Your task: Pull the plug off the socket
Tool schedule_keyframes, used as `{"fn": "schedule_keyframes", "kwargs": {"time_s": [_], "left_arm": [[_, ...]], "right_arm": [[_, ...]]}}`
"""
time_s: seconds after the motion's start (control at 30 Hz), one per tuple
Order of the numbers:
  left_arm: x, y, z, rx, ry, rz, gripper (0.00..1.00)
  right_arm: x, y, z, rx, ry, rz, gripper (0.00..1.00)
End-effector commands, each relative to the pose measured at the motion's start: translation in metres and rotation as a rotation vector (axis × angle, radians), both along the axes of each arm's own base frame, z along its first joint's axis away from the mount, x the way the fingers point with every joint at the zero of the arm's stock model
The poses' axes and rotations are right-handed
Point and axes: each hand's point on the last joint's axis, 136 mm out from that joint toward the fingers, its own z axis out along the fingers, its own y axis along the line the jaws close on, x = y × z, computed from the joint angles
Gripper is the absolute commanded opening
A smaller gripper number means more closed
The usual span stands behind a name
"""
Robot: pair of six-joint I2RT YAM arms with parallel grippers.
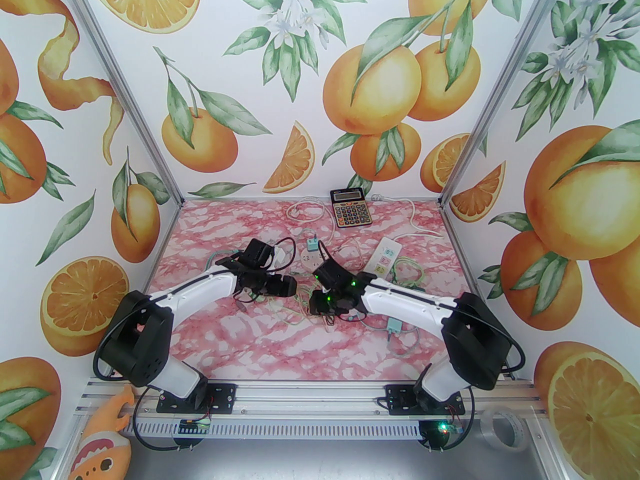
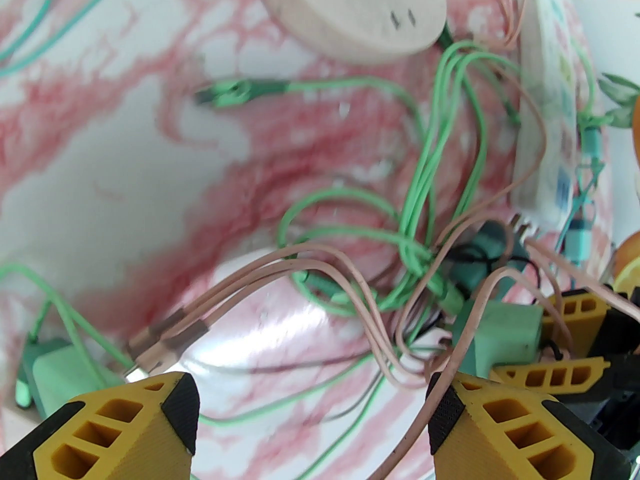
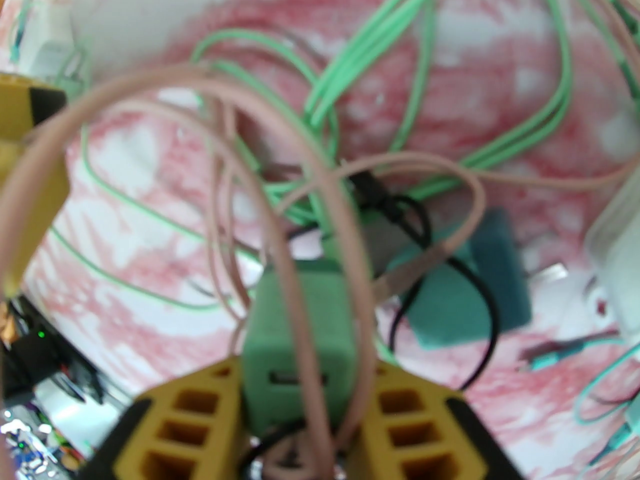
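From above, my left gripper (image 1: 290, 286) sits mid-frame over the pink marbled table (image 1: 210, 248). My right gripper (image 1: 320, 304) is just beside it, lower right. Both are over a tangle of cables (image 1: 295, 315). Above them in the frame lies the round socket (image 1: 309, 262), with a white power strip (image 1: 385, 257) to its right and a calculator (image 1: 350, 208) higher up.

Through my left wrist camera, my left gripper (image 2: 312, 418) is released, its yellow fingers (image 2: 125, 428) wide apart at the bottom edge. A pink cable (image 2: 452, 363) lies against the right-hand one. The round socket (image 2: 355, 8) is at the top centre, and the slots I can see are bare. The green plug (image 2: 505, 333) is at the lower right, well below the socket, between my other arm's yellow fingers.

Through my right wrist camera, the green plug (image 3: 300, 318) sits low in the centre, inside my right gripper (image 3: 305, 368), its port facing me. A pink cable (image 3: 295, 248) loops over it. The picture is too blurred for me to tell whether I am clenching the plug or only flanking it. A darker teal adapter (image 3: 465, 288) lies to its right.
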Motion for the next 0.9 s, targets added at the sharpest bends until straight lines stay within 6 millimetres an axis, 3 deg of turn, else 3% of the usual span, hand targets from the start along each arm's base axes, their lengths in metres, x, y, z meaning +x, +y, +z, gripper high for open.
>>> {"fn": "schedule_keyframes", "kwargs": {"time_s": [0.0, 0.1, 0.23, 0.33, 0.67, 0.73, 0.87], "left_arm": [[0.007, -0.004, 0.022, -0.036, -0.069, -0.015, 0.82], [0.013, -0.007, 0.04, -0.055, -0.103, -0.015, 0.86], [0.021, -0.009, 0.066, -0.084, -0.144, 0.0, 0.93], [0.029, -0.009, 0.085, -0.102, -0.172, 0.017, 0.96], [0.044, -0.018, 0.117, -0.18, -0.182, 0.01, 0.97], [0.048, -0.014, 0.12, -0.176, -0.189, 0.023, 0.98], [0.071, -0.008, 0.12, -0.174, -0.22, 0.066, 1.0]], "right_arm": [[0.014, -0.001, 0.011, -0.003, -0.072, -0.044, 0.47], [0.024, -0.002, 0.025, -0.039, -0.119, -0.023, 0.63], [0.036, -0.004, 0.05, -0.065, -0.177, -0.001, 0.7], [0.048, -0.013, 0.068, -0.091, -0.22, -0.007, 0.83], [0.075, -0.03, 0.112, -0.062, -0.267, -0.009, 0.9], [0.079, -0.036, 0.116, -0.061, -0.276, -0.019, 0.99], [0.1, -0.046, 0.121, -0.017, -0.295, -0.082, 1.0]]}}
